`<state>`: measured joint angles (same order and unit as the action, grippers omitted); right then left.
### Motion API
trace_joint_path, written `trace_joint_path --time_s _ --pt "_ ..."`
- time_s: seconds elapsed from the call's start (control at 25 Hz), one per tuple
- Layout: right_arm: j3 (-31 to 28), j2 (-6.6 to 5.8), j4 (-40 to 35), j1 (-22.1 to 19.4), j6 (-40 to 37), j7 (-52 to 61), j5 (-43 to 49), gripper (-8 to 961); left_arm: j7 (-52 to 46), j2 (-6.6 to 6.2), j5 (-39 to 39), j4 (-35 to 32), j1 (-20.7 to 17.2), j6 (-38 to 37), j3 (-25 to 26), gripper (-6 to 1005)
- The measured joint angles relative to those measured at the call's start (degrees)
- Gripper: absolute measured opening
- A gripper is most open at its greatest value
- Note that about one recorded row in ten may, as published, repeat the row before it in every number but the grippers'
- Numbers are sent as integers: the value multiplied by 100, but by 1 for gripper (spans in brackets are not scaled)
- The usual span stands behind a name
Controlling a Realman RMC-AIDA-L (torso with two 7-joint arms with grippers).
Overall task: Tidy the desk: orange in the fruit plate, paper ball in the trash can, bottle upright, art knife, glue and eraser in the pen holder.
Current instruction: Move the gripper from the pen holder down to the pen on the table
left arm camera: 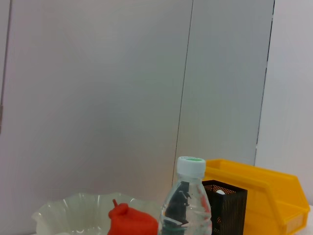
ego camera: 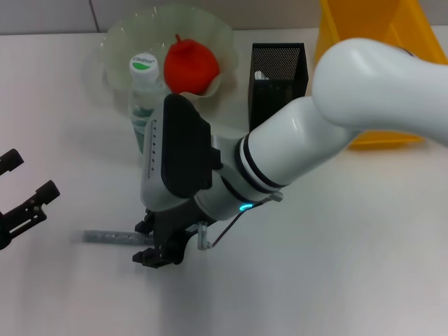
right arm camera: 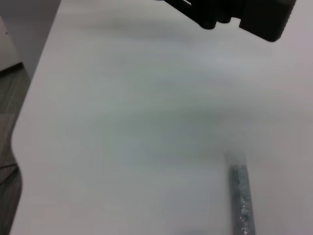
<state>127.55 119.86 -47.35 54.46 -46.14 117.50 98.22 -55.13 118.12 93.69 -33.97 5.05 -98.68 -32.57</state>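
The grey art knife [ego camera: 112,236] [right arm camera: 240,203] lies flat on the white desk. My right gripper [ego camera: 148,242] is down over its right end, open, with one finger on either side of it. At the desk's far left edge, my left gripper [ego camera: 24,183] hangs open and holds nothing. The orange [ego camera: 190,66] [left arm camera: 131,223] rests in the translucent fruit plate [ego camera: 122,38] [left arm camera: 63,213]. The bottle [ego camera: 144,94] [left arm camera: 186,208] stands upright in front of the plate. The black mesh pen holder [ego camera: 278,87] [left arm camera: 226,208] has a small white item inside. Paper ball, glue and eraser are out of view.
The yellow trash can [ego camera: 371,42] [left arm camera: 266,196] stands at the back right, behind my right arm [ego camera: 329,119], which crosses the middle of the desk. A black gripper part [right arm camera: 234,14] shows beyond the knife in the right wrist view.
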Motion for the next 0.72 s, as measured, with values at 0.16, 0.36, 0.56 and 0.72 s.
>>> trace_joint_path --time_s 0.16,0.36,0.56,0.72 --pt "310 3 -119 -124 503 -57 -21 383 15 1 0 41 27 -5 -21 834" --pt "364 3 -111 -145 654 -133 -144 487 17 0 0 41 35 -5 -23 834" --pt "378 3 13 -145 797 -266 -491 476 20 1 0 40 40 -6 -13 834" --pt "385 3 156 -122 811 -374 -754 467 20 0 0 45 45 -2 -17 834"
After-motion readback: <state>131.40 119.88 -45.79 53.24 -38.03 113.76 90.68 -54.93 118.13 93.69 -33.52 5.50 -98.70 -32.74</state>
